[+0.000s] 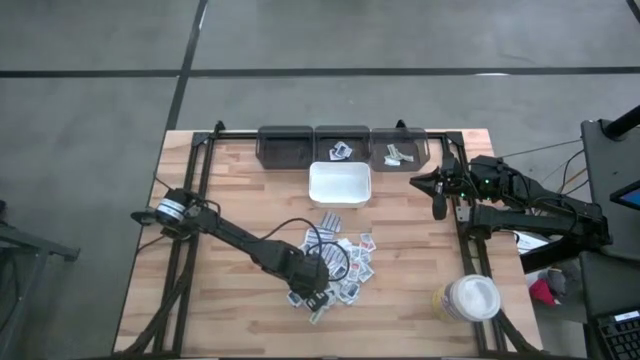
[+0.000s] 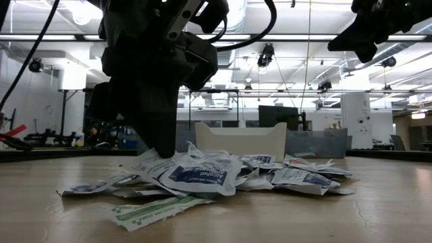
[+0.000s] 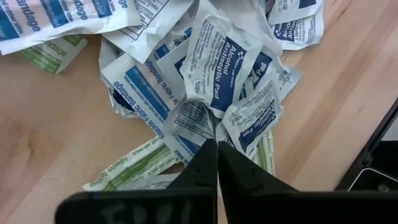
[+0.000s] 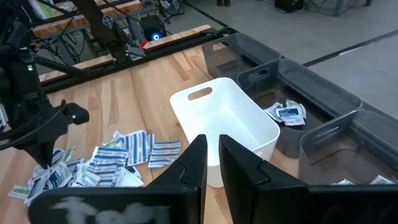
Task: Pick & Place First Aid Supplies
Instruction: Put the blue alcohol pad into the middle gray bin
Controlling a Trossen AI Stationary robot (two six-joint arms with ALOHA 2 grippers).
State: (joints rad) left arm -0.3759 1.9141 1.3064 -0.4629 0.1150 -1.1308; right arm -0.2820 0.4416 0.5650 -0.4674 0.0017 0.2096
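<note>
The first aid supplies lie in a loose heap of small white packets with blue print on the wood table, with a green-printed strip at its near edge. My left gripper stands on the near-left part of the heap, pointing down, shut on one packet. My right gripper hangs in the air right of the white tray; its fingers are nearly together and hold nothing. My left gripper pinches a crumpled white-grey packet by its edge between the two fingertips, coming from above and pointing down. The packet still lies in the heap among the others, with an alcohol pad packet right beside it.
Three dark bins line the far edge; the middle one and the right one hold a few packets. A round white-lidded jar stands near the right near corner. Bare wood shows left of the heap.
</note>
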